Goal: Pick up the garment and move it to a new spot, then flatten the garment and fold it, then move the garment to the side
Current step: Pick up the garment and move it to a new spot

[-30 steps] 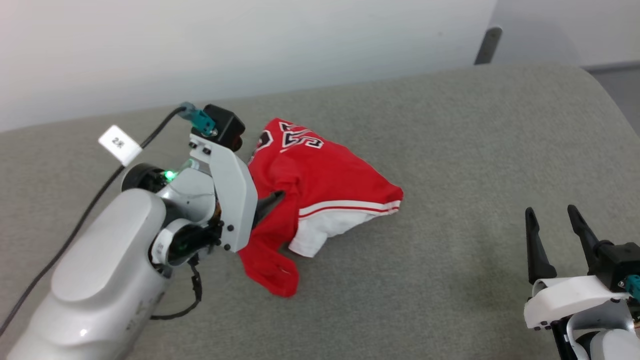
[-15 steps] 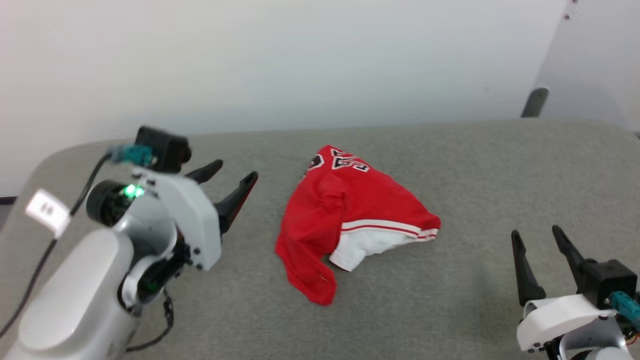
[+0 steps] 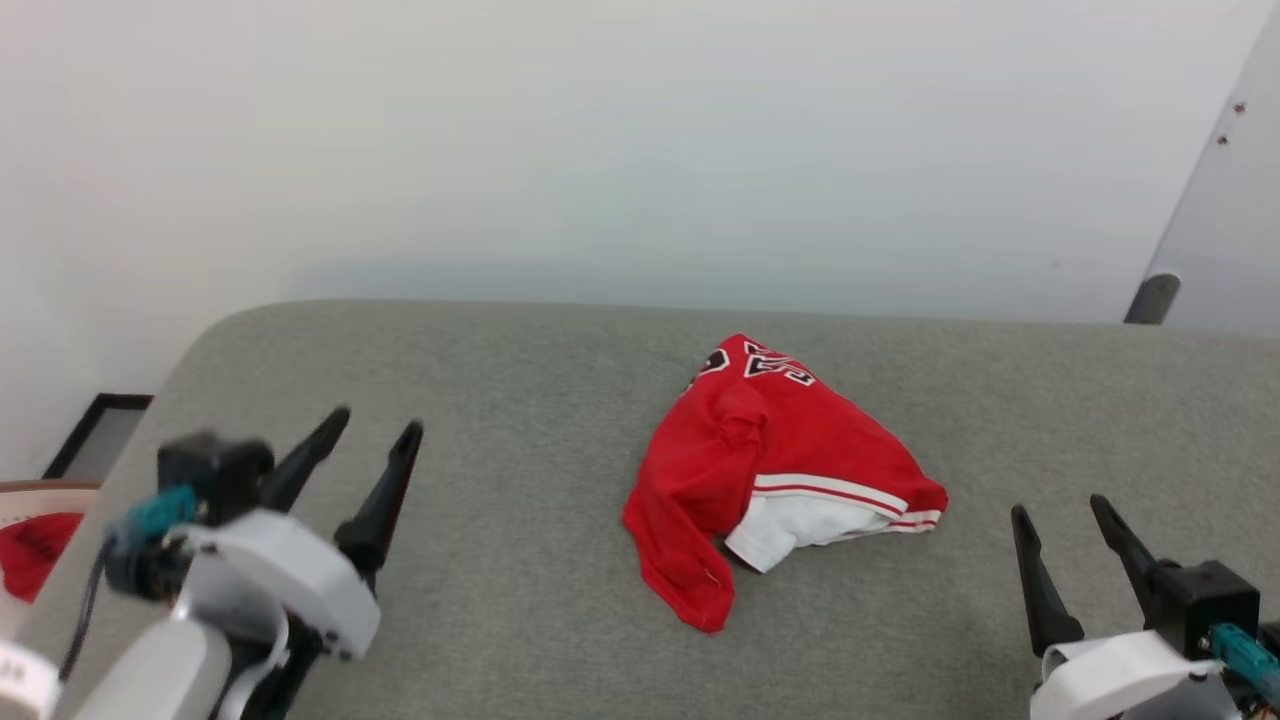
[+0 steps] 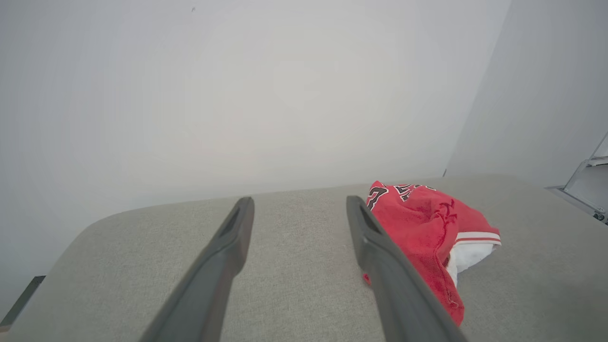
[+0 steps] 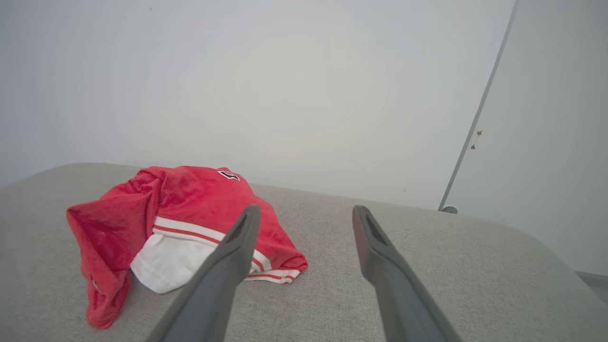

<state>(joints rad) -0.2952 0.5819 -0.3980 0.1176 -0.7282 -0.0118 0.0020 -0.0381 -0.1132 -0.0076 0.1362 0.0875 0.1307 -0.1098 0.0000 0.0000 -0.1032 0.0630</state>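
A red basketball jersey point(image 3: 800, 450) lies in a crumpled heap on a grey, fabric-covered table point(image 3: 500, 400), close to the far edge and well in from the rounded far-left corner. A white sleeve point(image 3: 800, 525) pokes out from under the near side of the heap, beneath a band of red-and-white striped trim. Black, white-outlined characters show at the far end of the heap, too folded to read. One red flap trails toward the near edge.

The left gripper point(image 3: 376, 424) hovers over the left part of the table, well apart from the jersey. Its two dark fingers are spread wide and hold nothing. The left wrist view looks along them point(image 4: 299, 200), with the jersey point(image 4: 427, 223) just beyond the right finger and bare table point(image 4: 294, 266) between the two.

The right gripper point(image 3: 1058, 507) sits toward the near right of the table, also spread wide and empty. In its wrist view point(image 5: 306, 209) the jersey point(image 5: 199, 199) lies behind the left finger, on the same grey cloth point(image 5: 427, 266).

A plain white wall point(image 3: 600, 150) rises behind the far edge. A pale grey panel point(image 3: 1235, 200) with two small screws meets it at the right, with a short grey post point(image 3: 1150, 297) at its foot. Beyond the left edge, a dark frame point(image 3: 100, 430) lies low, and something red point(image 3: 30, 550) shows nearer, too cut off to name.
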